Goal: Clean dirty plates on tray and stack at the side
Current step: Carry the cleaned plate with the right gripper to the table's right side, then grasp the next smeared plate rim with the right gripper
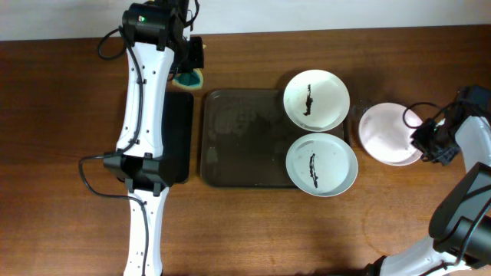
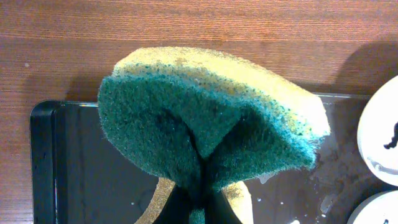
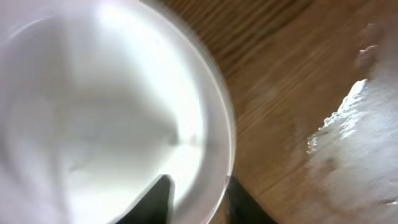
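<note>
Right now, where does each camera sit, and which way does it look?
Overhead: above the table, looking straight down; both arms, tray, two smeared plates, clean plate.
Left wrist: on the left gripper, looking down past its sponge at the tray's corner.
Right wrist: on the right gripper, close on the clean plate's rim, fingers either side.
Shared: overhead and left wrist both show sponge and tray.

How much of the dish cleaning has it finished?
The clean plate sits beside the tray, with the right jaws straddling its rim. The left jaws hold a sponge. Left to do: the far smeared plate and near smeared plate on the tray, then stacking.
</note>
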### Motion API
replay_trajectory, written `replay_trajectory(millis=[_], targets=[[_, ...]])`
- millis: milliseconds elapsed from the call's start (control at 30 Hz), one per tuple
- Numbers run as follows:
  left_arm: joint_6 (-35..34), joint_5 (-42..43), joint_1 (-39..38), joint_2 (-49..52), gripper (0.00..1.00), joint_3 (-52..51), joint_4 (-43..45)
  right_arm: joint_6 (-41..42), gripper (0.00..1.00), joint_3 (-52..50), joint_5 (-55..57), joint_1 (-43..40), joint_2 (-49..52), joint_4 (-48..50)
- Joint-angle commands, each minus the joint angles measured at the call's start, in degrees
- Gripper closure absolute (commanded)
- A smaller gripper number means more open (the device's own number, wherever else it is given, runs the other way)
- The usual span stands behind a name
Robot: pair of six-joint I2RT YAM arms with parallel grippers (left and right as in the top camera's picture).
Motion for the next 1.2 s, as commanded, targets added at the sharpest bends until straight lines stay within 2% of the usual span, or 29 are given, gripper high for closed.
replay_trajectory(millis=[0,67,133,200,267,400,467,500,533,633,700,767,867,1033,1167], targets=[[1.0,-0.4,0.1,-0.5,1.00,0.9,0.4,-6.5,0.62,4.0,-14.8,-0.1,-1.7,-8.1],[1.0,-0.4,0.1,-0.5,1.00,0.9,0.1,-10.6,0.62,4.2,-16.3,3.1,-7.0,-16.2],[1.0,-0.4,0.1,-0.5,1.00,0.9,0.1,-13.2,0.62,2.9,-12.7,8.3,-7.5,-20.9],[1.0,-0.4,0.1,-0.5,1.00,0.9,0.0,-11.2,0.62,-2.6,-5.5,14.2,-7.5,-18.4],[1.0,-0.4,0.1,-0.5,1.00,0.9,0.1,-10.6,0.62,-7.5,-3.7,18.3,-7.5,-13.6],[1.0,-0.4,0.1,-0.5,1.00,0.9,0.1,-10.6,0.62,-14.3,-4.0,20.5,-7.5,-4.3],[1.0,-0.4,0.1,-0.5,1.00,0.9,0.1,-10.6,0.75,-15.7,-4.6,21.9,-7.5,-2.8],[1.0,-0.4,0.1,-0.5,1.00,0.9,0.1,-10.6,0.88,-15.7,-4.6,22.3,-7.5,-2.8],[1.0,-0.4,0.1,-0.5,1.00,0.9,0.1,-10.6,0.96,-15.6,-5.0,22.4,-7.5,-3.1],[1.0,-0.4,0.1,-0.5,1.00,0.9,0.1,-10.6,0.96,-13.4,-11.2,23.7,-7.6,-7.6],[1.0,-0.4,0.1,-0.5,1.00,0.9,0.1,-4.0,0.96,-12.2,-12.7,31.4,-7.6,-3.7],[1.0,-0.4,0.0,-0.5,1.00,0.5,-0.1,9.2,0.96,-12.3,-8.5,41.1,-7.5,9.2],[1.0,-0.1,-0.6,-0.3,1.00,0.3,-0.3,18.2,0.96,-12.2,0.4,51.9,-2.5,23.3],[0.9,1.1,-4.2,-0.3,1.00,-7.0,0.4,20.6,0.96,-12.2,-6.5,50.9,4.0,27.5],[0.9,9.2,-7.7,-0.3,1.00,-21.3,7.6,22.3,0.96,-12.2,-8.2,49.5,5.5,29.1]])
